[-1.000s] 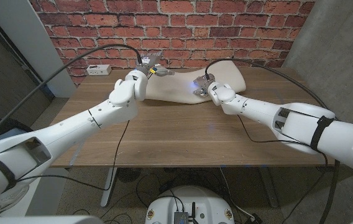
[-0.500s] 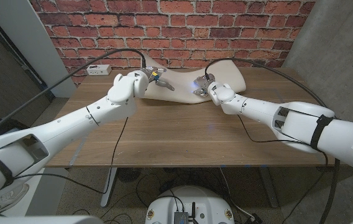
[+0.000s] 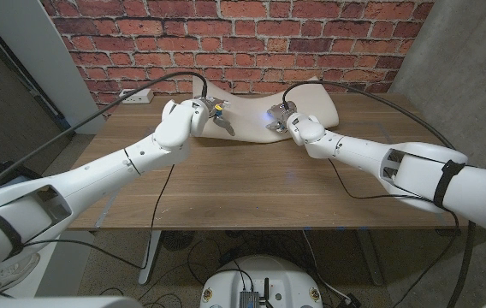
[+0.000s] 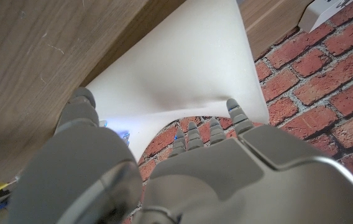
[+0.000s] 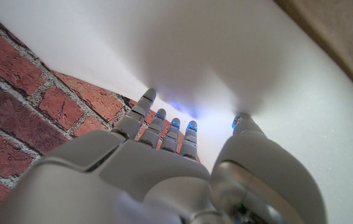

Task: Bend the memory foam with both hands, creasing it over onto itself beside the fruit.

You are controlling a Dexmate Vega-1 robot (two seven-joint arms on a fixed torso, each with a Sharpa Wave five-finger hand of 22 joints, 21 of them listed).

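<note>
My left hand (image 3: 211, 114) and right hand (image 3: 279, 119) are each open at the white foam (image 3: 247, 121), thumb opposing fingers. The foam lies at the table's (image 3: 243, 184) far side, below the brick wall (image 3: 251, 38).

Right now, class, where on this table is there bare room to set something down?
The wide wooden stretch of the table between the foam and the near edge is bare. The back is crowded: the left hand and right hand are open at the foam.

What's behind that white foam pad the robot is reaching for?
Behind the memory foam stands a red brick wall. The left hand and right hand are open at the foam. Whatever lies under the foam is covered.
</note>
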